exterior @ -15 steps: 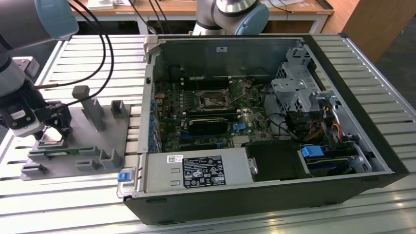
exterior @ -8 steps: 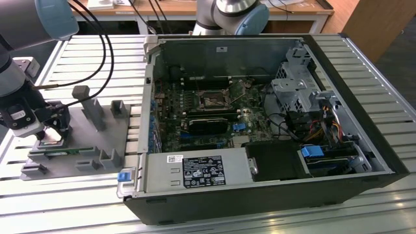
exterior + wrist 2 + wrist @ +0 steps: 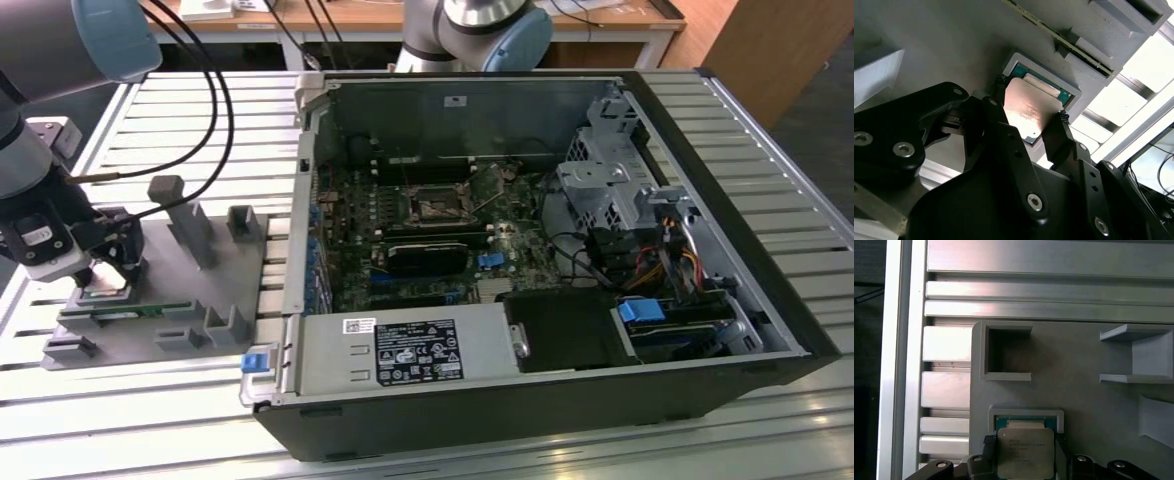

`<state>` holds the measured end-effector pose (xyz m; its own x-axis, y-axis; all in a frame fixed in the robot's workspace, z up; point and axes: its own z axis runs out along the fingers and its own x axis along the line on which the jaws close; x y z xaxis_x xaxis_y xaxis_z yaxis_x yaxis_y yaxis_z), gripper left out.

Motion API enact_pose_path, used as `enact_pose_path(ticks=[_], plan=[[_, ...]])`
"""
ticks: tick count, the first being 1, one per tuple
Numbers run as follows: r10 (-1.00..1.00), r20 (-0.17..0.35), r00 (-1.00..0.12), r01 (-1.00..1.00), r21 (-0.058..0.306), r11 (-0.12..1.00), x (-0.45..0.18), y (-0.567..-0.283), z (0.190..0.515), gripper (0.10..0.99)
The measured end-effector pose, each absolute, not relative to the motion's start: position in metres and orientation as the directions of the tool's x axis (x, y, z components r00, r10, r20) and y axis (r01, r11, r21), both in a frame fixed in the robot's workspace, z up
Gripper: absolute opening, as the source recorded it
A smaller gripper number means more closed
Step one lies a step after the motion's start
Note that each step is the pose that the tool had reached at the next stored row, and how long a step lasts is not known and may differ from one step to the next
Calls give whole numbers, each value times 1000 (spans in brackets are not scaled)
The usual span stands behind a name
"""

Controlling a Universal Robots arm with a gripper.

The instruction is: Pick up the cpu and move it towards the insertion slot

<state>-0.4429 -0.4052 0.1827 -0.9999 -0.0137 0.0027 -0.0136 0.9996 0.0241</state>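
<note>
The cpu, a silvery square chip, sits between my gripper's two black fingers, which press on its opposite edges. It still sits in the pocket of the grey holder. The cpu and gripper also appear in the first wrist view. In the exterior view my gripper stands at the far left over the holder. The insertion slot, a dark square socket in a metal frame, lies on the green board inside the open computer case, near the exterior view's middle.
The grey holder carries upright posts and a narrow green memory stick beside the pocket. The open computer case has tall walls, a drive cage and cables. A second arm's base stands behind the case.
</note>
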Motion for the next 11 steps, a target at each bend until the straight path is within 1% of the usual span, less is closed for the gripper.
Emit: enact_pose_path(ticks=[11], plan=[[-13,3,-1000,-13,20,1000,-443,-405,187,545]])
